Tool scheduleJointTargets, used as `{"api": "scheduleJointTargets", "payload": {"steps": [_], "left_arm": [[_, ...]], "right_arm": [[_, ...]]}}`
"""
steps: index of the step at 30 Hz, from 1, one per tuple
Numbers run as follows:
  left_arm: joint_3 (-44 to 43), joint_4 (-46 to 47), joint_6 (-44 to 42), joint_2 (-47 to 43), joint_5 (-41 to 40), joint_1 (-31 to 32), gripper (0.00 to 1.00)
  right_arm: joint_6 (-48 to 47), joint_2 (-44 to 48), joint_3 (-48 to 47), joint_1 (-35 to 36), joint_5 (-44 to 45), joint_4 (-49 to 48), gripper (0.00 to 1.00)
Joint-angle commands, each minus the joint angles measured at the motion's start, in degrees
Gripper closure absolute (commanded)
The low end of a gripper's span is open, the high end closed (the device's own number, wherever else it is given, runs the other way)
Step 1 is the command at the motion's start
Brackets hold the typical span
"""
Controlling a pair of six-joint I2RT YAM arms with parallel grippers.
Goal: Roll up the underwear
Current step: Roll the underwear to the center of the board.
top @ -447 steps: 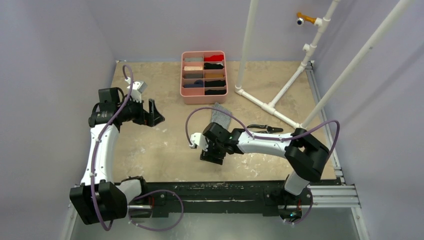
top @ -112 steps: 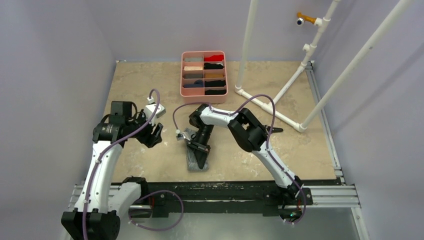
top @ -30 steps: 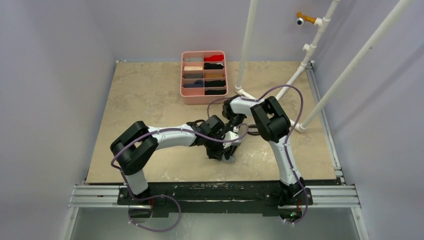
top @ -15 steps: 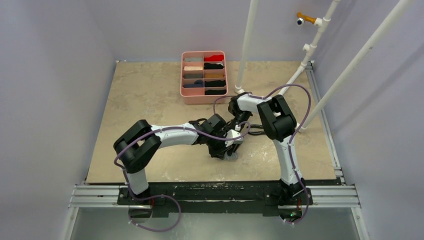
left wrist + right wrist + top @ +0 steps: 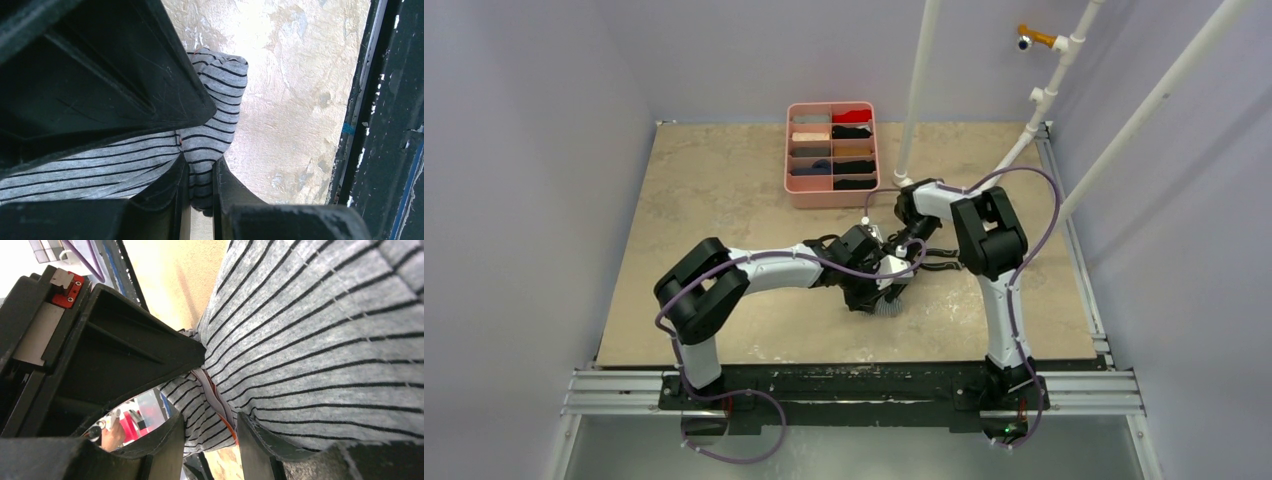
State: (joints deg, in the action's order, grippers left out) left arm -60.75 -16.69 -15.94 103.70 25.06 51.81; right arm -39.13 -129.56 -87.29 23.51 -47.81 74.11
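Observation:
The grey striped underwear (image 5: 890,305) lies bunched in a partial roll on the table, right of centre. Its orange-red edge shows in the right wrist view. My left gripper (image 5: 876,292) reaches in from the left and is shut on a fold of the underwear (image 5: 215,110), which is pinched between the fingertips of this gripper (image 5: 201,167). My right gripper (image 5: 902,262) comes from the far side. Its jaws stand apart, so this gripper (image 5: 210,419) is open, with a loose fold of the underwear (image 5: 325,330) between them. Both grippers hide most of the cloth from above.
A pink divided tray (image 5: 832,198) holding folded garments stands at the back centre. A white pipe frame (image 5: 954,210) rises at the back right. Black-handled pliers (image 5: 942,264) lie just right of the grippers. The black front rail (image 5: 854,385) runs well in front of the cloth.
The right gripper's jaws have partly closed and its arm has drawn back toward the far right. The left gripper has moved across and down and shut on the cloth.

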Motion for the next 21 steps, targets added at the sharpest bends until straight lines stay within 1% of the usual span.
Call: {"api": "scheduleJointTargets", "payload": {"steps": [1, 8, 15, 21], "left_arm": [[1.2, -6.2, -0.1, 3.1, -3.0, -0.4, 1.00], [1.1, -6.4, 0.0, 3.1, -2.8, -0.7, 1.00], [0.7, -6.7, 0.3, 3.4, -3.1, -0.8, 1.00], [0.0, -7.5, 1.3, 3.9, -2.2, -1.9, 1.00]], "right_arm": [[-4.6, 1.9, 0.2, -3.2, 3.0, -7.1, 0.59], [-4.3, 2.7, 0.2, -5.8, 2.7, -7.7, 0.59], [-6.3, 2.2, -1.2, -8.4, 1.3, -4.9, 0.59], [-6.4, 6.1, -0.2, -9.9, 0.8, -5.9, 0.59]]}}
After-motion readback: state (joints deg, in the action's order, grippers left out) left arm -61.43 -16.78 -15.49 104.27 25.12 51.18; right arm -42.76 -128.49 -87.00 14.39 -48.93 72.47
